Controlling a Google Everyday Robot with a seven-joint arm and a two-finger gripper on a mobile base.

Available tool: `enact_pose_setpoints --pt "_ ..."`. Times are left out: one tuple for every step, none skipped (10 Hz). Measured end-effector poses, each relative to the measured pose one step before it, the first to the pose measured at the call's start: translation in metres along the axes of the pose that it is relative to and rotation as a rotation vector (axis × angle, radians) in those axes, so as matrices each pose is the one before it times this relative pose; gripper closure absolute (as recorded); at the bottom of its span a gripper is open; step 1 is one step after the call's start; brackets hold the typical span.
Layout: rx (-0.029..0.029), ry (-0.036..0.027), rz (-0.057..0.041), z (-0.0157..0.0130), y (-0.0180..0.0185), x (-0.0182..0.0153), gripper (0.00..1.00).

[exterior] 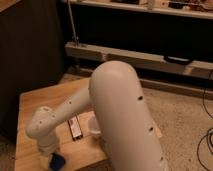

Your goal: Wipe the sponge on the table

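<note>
The dark blue sponge (57, 161) rests on the light-brown wooden table (35, 107), close to its front edge at the lower left. My gripper (53, 156) points down from the white wrist (44, 131) and is shut on the sponge, holding it against the tabletop. The wrist hides most of the fingers. My big white arm (122, 110) fills the middle of the view and covers the right part of the table.
A flat black-and-red rectangular object (75, 128) lies just right of the wrist. A white cup (93, 126) shows partly behind the arm. A long grey shelf (150, 57) runs along the dark back wall. Speckled floor (185, 115) lies to the right.
</note>
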State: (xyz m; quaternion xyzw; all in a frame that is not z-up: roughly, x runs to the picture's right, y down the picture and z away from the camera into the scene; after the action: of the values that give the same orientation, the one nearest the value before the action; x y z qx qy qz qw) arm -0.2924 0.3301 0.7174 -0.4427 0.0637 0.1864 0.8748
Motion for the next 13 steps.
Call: enact_pose_setpoints --pt "-0.00341 -0.0023 -0.02948 0.00077 0.0058 -0.02326 0.77" --pt "-0.005 -0.00422 -0.02454 0.00121 0.0027 -0.02659 0.77" --pt "-0.00131 -0.00721 -0.0144 0.00067 -0.00216 -0.02675 0.77" --pt "0.00141 -0.00746 -0.00426 -0.00044 -0.00536 -0.01928 0.77" --pt "0.00428 -0.00891 0.00767 -0.0026 -0.01127 -0.01462 0.77" --pt "0.00483 -0.00763 0.01866 -0.00413 -0.01581 -0.00929 0.77" --pt "0.0066 -0.00269 0.02695 -0.00414 -0.0176 -0.00261 0.77" --pt "0.00428 -0.00042 0.02677 -0.0023 -0.01369 0.0013 0.77" --pt "0.00177 0.0014 0.02567 -0.00072 -0.00898 0.00485 0.77" --pt "0.00492 0.00525 0.0437 -0.00165 -0.0131 0.0138 0.77" --pt "0.00307 -0.00073 0.03509 -0.00103 -0.0101 0.0146 0.77" --pt "0.00203 -0.00539 0.02825 -0.00154 -0.00797 0.01401 0.77" --pt "0.00748 0.00224 0.0433 -0.00248 -0.01349 0.02788 0.77"
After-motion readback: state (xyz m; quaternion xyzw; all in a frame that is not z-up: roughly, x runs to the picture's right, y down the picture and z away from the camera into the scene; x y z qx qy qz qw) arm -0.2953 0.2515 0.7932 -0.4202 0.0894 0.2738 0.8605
